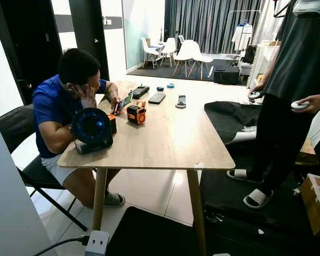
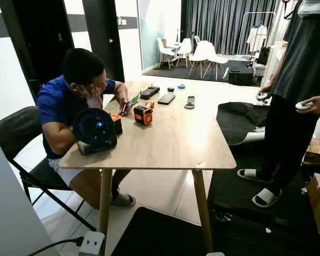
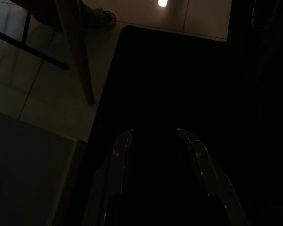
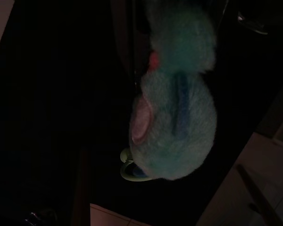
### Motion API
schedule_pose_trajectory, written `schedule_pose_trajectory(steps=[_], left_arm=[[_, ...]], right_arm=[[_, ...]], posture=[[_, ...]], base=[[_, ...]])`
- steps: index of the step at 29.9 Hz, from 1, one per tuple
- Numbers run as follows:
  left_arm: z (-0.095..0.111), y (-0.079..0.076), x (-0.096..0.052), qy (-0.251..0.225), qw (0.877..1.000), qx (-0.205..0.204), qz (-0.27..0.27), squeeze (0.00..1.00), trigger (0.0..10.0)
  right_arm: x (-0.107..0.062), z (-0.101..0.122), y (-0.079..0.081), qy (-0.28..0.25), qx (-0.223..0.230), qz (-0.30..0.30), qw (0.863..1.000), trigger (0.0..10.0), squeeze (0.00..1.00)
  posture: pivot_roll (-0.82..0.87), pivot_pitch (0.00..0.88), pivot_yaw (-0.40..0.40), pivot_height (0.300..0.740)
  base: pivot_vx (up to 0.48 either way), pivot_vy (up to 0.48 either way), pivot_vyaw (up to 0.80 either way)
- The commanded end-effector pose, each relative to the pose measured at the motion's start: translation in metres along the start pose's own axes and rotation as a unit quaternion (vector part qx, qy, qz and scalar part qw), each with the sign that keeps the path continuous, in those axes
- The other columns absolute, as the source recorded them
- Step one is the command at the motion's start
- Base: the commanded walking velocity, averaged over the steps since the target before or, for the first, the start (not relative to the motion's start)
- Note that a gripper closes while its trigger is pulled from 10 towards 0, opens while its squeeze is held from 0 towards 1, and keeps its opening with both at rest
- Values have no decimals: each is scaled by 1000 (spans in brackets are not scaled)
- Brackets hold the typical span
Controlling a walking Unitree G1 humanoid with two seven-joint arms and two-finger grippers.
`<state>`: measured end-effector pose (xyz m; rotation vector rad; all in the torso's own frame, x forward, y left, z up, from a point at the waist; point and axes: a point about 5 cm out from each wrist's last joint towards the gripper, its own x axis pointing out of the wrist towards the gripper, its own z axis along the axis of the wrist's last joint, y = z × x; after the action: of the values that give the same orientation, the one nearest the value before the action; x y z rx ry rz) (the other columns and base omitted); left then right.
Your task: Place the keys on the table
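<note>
1. In my right wrist view a fluffy blue plush keychain with a pale green ring hangs close before the camera; whether my right pincer grips it I cannot tell.
2. My left pincer hangs idle, fingers parted, grasping nothing.
3. The light wooden table stands ahead of me; the keys are not yet on it.

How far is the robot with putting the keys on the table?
Nothing looks done yet. The table stands just ahead, with open wood near its front edge. In hand: a fluffy blue keychain hangs before the right wrist camera, apparently held by the right gripper. The left gripper hangs open over a dark mat. Left: reach and set it down.
</note>
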<state>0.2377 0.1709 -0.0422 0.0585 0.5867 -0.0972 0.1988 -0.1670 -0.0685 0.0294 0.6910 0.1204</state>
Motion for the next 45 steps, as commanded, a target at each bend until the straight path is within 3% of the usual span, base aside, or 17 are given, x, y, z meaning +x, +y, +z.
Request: schedule_pose_trajectory(steps=[1, 8, 10, 16, 22, 32, 45], left_arm=[[0, 1, 0, 0, 1000, -5, 2, 0, 10000], [-1, 1, -1, 0, 1000, -4, 1, 0, 10000], [-1, 1, -1, 2, 1000, 2, -3, 0, 10000], [-3, -1, -1, 7, 1000, 17, -14, 0, 10000], [-3, -1, -1, 7, 1000, 19, -15, 0, 10000], [-2, 5, -2, 5, 999, 33, -19, 0, 10000], [-6, -7, -2, 3, 1000, 7, -9, 0, 10000]], right_arm=[[-1, -4, 1, 10, 5, -3, 1000, 10000, 0], [-1, -5, -6, 17, 22, -39, 999, 10000, 0], [-3, -7, -17, 25, 57, -79, 995, 10000, 0], [-5, -10, -21, 31, 71, -83, 994, 10000, 0], [-6, -11, -21, 34, 72, -82, 993, 10000, 0], [-6, -18, -7, 41, 63, -65, 995, 10000, 0], [-4, -9, -17, 39, 12, -45, 998, 10000, 0]], posture=[[59, 33, 16, 740], [61, 35, 17, 740], [61, 34, 21, 740], [60, 32, 23, 740], [62, 31, 25, 740], [72, 27, 48, 740], [61, 21, -25, 740]], base=[[0, 0, 0], [0, 0, 0], [0, 0, 0], [0, 0, 0], [0, 0, 0], [0, 0, 0], [0, 0, 0]])
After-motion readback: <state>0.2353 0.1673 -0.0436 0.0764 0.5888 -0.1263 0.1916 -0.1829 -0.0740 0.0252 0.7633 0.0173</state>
